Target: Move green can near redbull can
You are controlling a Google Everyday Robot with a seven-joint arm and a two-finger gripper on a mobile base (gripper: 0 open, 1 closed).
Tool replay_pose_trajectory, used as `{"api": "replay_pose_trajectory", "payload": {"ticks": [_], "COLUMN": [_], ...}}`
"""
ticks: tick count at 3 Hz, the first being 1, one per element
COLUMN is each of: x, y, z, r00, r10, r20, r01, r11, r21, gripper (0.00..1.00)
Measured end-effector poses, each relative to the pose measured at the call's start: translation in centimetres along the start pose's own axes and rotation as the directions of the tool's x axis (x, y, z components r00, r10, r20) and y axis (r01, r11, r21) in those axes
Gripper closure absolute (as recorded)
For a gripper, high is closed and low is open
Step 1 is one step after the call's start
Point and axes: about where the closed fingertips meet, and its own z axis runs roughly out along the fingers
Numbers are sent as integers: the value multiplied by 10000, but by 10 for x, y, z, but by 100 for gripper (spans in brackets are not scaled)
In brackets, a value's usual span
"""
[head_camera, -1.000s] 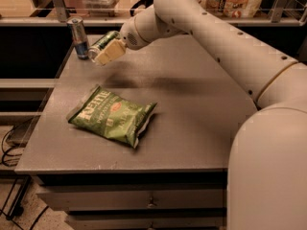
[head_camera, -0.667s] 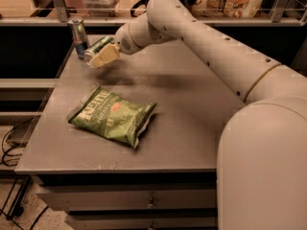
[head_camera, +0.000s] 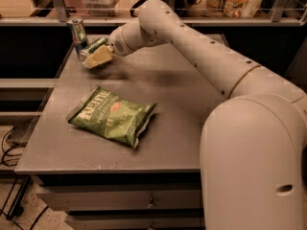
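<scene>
Since a second ago the arm [head_camera: 192, 47] has swung left, carrying the green can [head_camera: 94, 45] closer to the redbull can [head_camera: 76, 31]. The pincer [head_camera: 96, 55] is opening around the green can, which is tilted just right of and in front of the redbull can's base, its silver end pointing down and to the left. Whether the two cans touch cannot be told. A shadow lies on the table [head_camera: 182, 95] under the green can, so it seems to be off the surface. The redbull can stands upright close to the table's far left corner, with little room behind it or to its left before the edges. To its right the tabletop is bare, crossed above by the arm. A green chip bag [head_camera: 112, 115] lies flat well in front of the redbull can, with a strip of bare table between them.
</scene>
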Motion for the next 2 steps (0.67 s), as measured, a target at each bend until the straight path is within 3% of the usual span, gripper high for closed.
{"api": "replay_pose_trajectory", "payload": {"ticks": [1, 2], "x": [-8, -8], "y": [-1, -1], "z": [6, 7], "r00": [9998, 9998], "r10": [-95, -95], "r20": [184, 183], "r01": [97, 97], "r11": [9999, 9999], "r21": [-76, -78], "gripper": [0, 0]}}
